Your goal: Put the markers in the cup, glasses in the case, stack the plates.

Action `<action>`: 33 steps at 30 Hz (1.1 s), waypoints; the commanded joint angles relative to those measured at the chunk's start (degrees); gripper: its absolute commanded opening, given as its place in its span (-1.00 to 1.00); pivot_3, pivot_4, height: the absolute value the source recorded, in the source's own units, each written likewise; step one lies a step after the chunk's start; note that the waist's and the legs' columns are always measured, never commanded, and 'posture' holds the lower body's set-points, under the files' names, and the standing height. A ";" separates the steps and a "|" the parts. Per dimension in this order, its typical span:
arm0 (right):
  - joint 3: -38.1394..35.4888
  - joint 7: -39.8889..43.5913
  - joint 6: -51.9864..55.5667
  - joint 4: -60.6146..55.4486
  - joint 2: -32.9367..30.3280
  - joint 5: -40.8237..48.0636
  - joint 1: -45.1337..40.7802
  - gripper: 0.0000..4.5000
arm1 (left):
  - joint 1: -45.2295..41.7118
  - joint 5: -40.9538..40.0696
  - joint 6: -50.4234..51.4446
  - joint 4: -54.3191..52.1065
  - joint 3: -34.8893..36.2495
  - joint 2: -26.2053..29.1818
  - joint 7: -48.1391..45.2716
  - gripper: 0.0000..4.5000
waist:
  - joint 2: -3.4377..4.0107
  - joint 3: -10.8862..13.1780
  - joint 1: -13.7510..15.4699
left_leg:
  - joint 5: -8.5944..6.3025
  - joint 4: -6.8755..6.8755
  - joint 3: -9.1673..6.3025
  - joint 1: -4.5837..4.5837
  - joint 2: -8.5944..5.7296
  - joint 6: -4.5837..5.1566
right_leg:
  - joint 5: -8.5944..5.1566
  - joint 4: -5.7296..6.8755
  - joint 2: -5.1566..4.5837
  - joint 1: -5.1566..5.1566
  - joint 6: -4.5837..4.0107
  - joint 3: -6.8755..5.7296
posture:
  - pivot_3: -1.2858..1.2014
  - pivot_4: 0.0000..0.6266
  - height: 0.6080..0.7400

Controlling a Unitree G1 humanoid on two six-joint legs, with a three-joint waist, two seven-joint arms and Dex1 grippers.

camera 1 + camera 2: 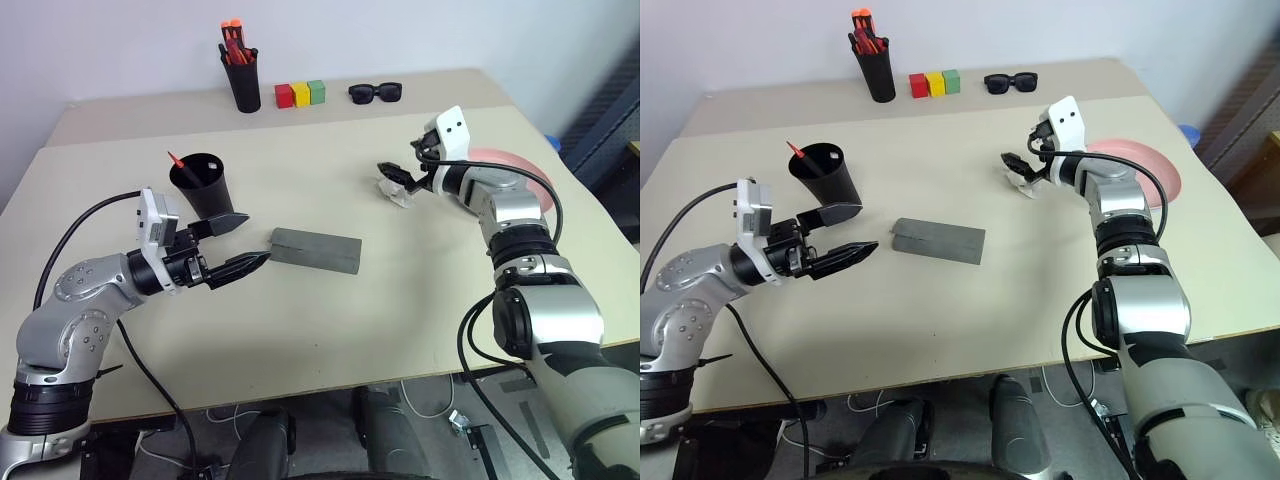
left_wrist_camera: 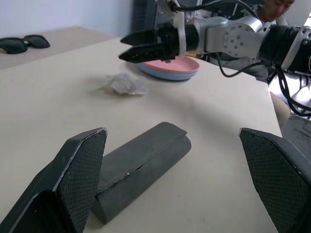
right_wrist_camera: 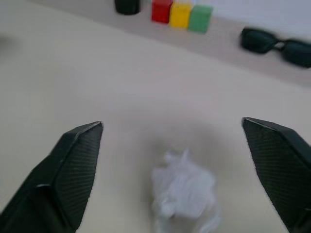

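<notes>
Spreading across the scene is the beige rectangular tabletop (image 1: 300, 330), and no lettering can be read on anything upon it. At the right side lie the round shallow plastic plates (image 2: 167, 70), salmon pink stacked on light blue. Near the middle lies the grey long rectangular hinged case (image 1: 315, 250), lid shut. To its left stands the wide tapered matte black cup (image 1: 205, 185) with a red marker (image 1: 175, 160) slanting out of it. At the far edge stand a narrower black pen holder (image 1: 241, 85) of orange-capped pens, three small blocks (image 1: 300, 94) (red, yellow, green) and chunky black sunglasses (image 1: 375, 93).

The left gripper (image 1: 240, 245) hangs just left of the case, fingers spread wide, holding nothing. The right gripper (image 3: 172, 165) hovers over a crumpled white wad (image 3: 182, 189) left of the plates, fingers wide apart and clear of it.
</notes>
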 commanded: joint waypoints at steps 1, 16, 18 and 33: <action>1.13 -5.19 -4.39 5.57 2.40 -2.10 -1.58 0.96 | -0.57 -0.19 -0.85 -0.55 1.07 0.26 -0.16 1.00 | 0.00 0.00 -0.02 | 0.00 0.00 0.00 0.00 0.00 0.00 | 0.00 0.00 0.00 0.00 0.00 0.00 | 0.03 -0.52 1.00; -1.15 -13.05 -5.75 14.55 4.60 -3.14 -1.98 -0.60 | 1.61 -0.44 -1.28 -2.25 2.65 0.96 0.78 1.00 | 0.01 0.01 -0.14 | 0.01 -0.02 -0.03 0.00 0.01 -0.01 | 0.00 0.00 0.03 -0.01 -0.01 0.00 | 0.03 -0.52 1.00; -0.93 -12.46 -6.15 14.39 4.32 -3.41 -1.81 -0.96 | 1.24 -0.09 -1.72 -2.19 2.31 0.95 0.60 1.00 | 0.01 0.01 -0.12 | 0.01 -0.01 -0.03 0.00 0.00 -0.01 | 0.00 0.00 0.02 -0.01 -0.01 0.00 | 0.03 -0.52 1.00; -9.72 -15.05 -6.84 7.42 -12.57 2.96 1.99 -0.65 | -1.81 1.13 -3.85 0.86 -0.49 -2.66 1.04 1.00 | -0.01 -0.01 0.05 | 0.00 -0.02 0.00 0.03 0.00 0.01 | -0.01 -0.06 0.02 0.08 0.00 0.00 | 0.03 -0.52 1.00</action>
